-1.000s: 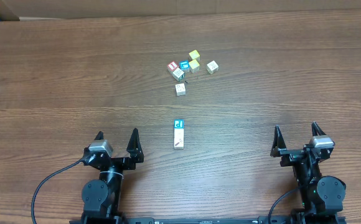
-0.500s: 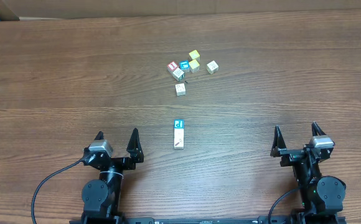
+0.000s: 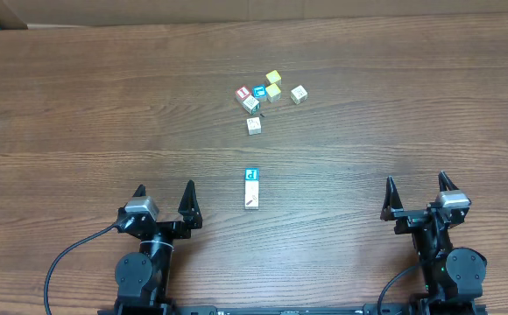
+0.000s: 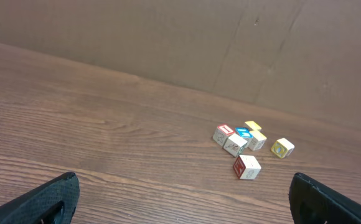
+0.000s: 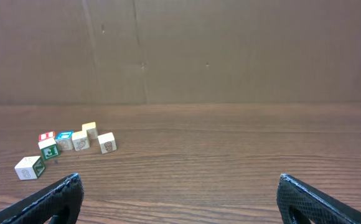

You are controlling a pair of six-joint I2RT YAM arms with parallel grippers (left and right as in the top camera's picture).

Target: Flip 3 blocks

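Note:
Three small pale blocks lie end to end in a short row (image 3: 250,188) at the table's middle. The far one shows a blue letter P (image 3: 251,174), and the near one (image 3: 250,203) carries a small red mark. My left gripper (image 3: 165,187) stands open at the near left, left of the row and apart from it. At the near right, my right gripper (image 3: 416,181) is also open and holds nothing. Neither wrist view shows the row. In the left wrist view the gripper (image 4: 190,202) spans bare wood, as the gripper (image 5: 183,199) does in the right wrist view.
A loose cluster of cubes (image 3: 267,94) sits farther back: a red-topped one (image 3: 243,92), a blue one (image 3: 258,92), two yellow ones (image 3: 273,78), and pale ones (image 3: 254,125). The same cluster (image 4: 249,143) appears in the left wrist view, and the cluster (image 5: 65,146) in the right wrist view. A cardboard wall (image 5: 180,50) stands behind.

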